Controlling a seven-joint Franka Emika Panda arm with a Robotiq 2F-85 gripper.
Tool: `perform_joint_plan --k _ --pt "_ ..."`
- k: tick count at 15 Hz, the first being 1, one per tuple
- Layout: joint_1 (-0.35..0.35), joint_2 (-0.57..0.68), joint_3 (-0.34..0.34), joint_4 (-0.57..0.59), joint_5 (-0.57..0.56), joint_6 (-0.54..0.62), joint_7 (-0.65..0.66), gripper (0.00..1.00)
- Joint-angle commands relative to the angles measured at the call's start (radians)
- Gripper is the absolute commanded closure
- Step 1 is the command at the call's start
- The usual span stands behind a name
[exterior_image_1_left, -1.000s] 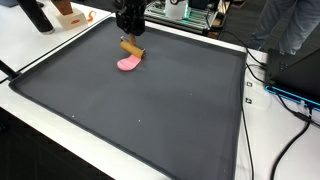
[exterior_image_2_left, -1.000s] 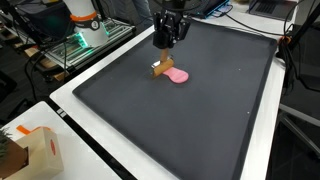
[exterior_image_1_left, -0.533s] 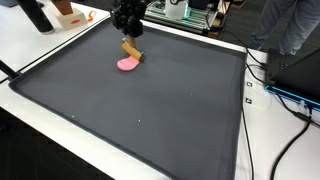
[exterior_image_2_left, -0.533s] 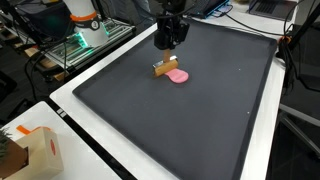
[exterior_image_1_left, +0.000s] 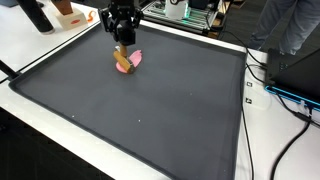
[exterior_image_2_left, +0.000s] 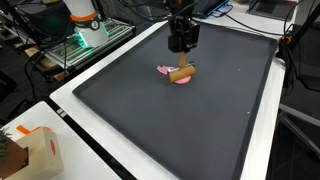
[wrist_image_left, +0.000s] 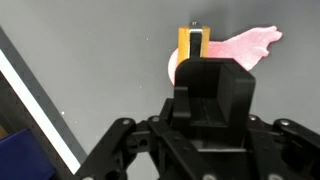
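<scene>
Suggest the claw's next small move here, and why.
Probably a short, level move of the claw with the wooden roller. The wrist view shows the roller centred just ahead of the claw, touching the pink piece. Both exterior views show the claw directly above it on the black mat. The pictures show that the jaws already grip its handle.

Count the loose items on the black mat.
2. A tan roller is right under the gripper. A pink piece lies right under it on the mat. The gripper could hide something smaller.
</scene>
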Motion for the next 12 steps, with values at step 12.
perform_joint_plan --k 12 --pt "-0.004 0.017 0.016 0.034 0.023 -0.266 -0.207 0.76"
